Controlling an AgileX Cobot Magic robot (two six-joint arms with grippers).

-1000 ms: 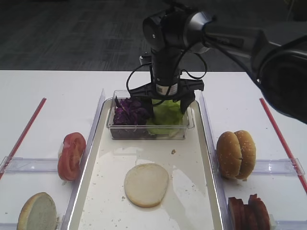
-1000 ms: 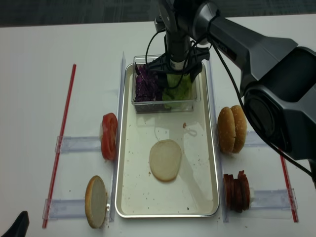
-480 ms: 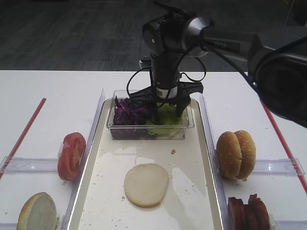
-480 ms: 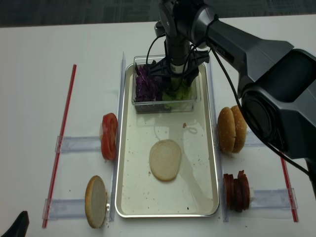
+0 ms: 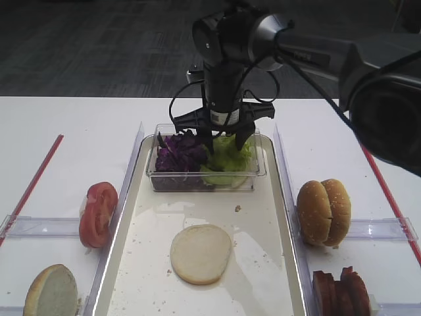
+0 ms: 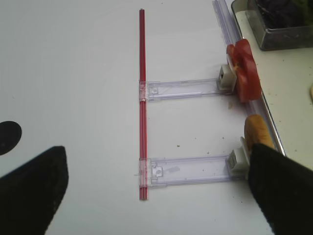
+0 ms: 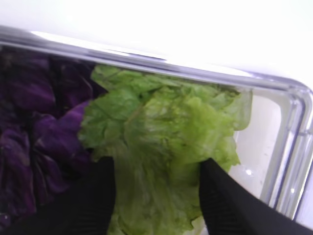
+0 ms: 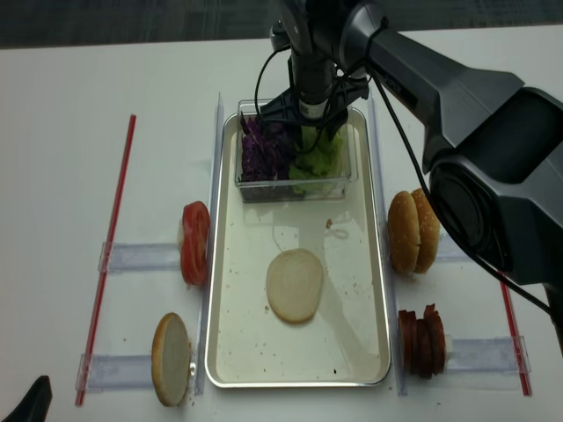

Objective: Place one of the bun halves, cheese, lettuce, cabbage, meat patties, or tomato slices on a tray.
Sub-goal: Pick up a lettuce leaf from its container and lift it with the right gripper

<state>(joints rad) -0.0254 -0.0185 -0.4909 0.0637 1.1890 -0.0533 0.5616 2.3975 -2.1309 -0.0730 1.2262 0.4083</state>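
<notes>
My right gripper [image 5: 222, 135] reaches down into the clear box, and its two black fingers [image 7: 93, 196] press on either side of the ruffled light-green lettuce [image 7: 166, 142]. Dark purple cabbage [image 5: 176, 153] lies beside the lettuce in the same box. The cream tray [image 5: 263, 263] holds a pale bun half [image 5: 200, 253] with its cut face up. My left gripper [image 6: 156, 186] hangs open over bare table, with nothing between its fingers. Tomato slices [image 5: 97, 214] stand to the left of the tray and meat patties [image 5: 341, 293] to its right. No cheese is in view.
The clear plastic box [image 5: 197, 184] stands at the tray's far end. Two seeded bun halves [image 5: 323, 212] stand on edge at the right, and another bun half [image 5: 50, 291] at the front left. Clear holder strips [image 6: 181, 89] and a red strip [image 6: 142, 98] lie on the white table.
The right gripper's fingers have closed in on the lettuce from a wide spread. The gripper dipped into the box and has since risen slightly. The left arm has not moved.
</notes>
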